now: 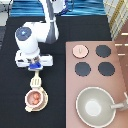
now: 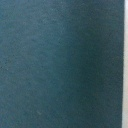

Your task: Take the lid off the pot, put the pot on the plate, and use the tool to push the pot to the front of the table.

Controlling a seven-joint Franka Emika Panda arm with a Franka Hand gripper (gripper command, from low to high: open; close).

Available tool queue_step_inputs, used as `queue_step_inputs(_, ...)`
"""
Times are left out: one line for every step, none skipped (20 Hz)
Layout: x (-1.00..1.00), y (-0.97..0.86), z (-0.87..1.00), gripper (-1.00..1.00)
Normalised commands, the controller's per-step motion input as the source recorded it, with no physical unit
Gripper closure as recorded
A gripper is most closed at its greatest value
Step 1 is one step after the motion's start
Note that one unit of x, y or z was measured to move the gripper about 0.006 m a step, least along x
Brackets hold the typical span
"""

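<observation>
The pink lid (image 1: 80,50) lies on the stove's upper-left burner, away from the pot. At the exterior view's lower left, the small pot (image 1: 35,98), reddish inside, sits on the cream plate (image 1: 35,106) on the black table (image 1: 15,110). The cream tool (image 1: 36,80) points down from my gripper (image 1: 34,66), its slotted head against the pot's upper side. The gripper is shut on the tool's handle just above the pot. The wrist view shows dark table surface (image 2: 55,65) and a pale strip at its right edge.
The pinkish stove (image 1: 120,75) fills the exterior view's right side, with three bare black burners (image 1: 82,68). The large grey sink basin is at its bottom, with its faucet to the right. The table runs on below the plate, past the view's bottom edge.
</observation>
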Motion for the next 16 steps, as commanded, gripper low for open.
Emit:
queue_step_inputs(-0.30,-0.62,0.51,1.00)
queue_step_inputs(-0.27,-0.67,0.48,1.00)
queue_step_inputs(-0.10,-0.71,0.40,1.00)
queue_step_inputs(0.00,-0.72,0.27,1.00)
queue_step_inputs(0.28,-0.69,0.13,1.00)
queue_step_inputs(0.52,-0.60,0.00,1.00)
queue_step_inputs(0.69,-0.54,0.00,1.00)
queue_step_inputs(0.80,-0.52,-0.06,1.00)
queue_step_inputs(0.84,-0.48,-0.14,1.00)
queue_step_inputs(0.93,-0.40,-0.26,1.00)
queue_step_inputs(0.95,-0.36,-0.51,1.00)
queue_step_inputs(0.97,-0.31,-0.65,1.00)
queue_step_inputs(0.98,-0.15,-0.61,1.00)
queue_step_inputs(0.93,0.00,-0.54,1.00)
queue_step_inputs(0.95,0.25,-0.35,1.00)
queue_step_inputs(0.92,0.37,-0.27,1.00)
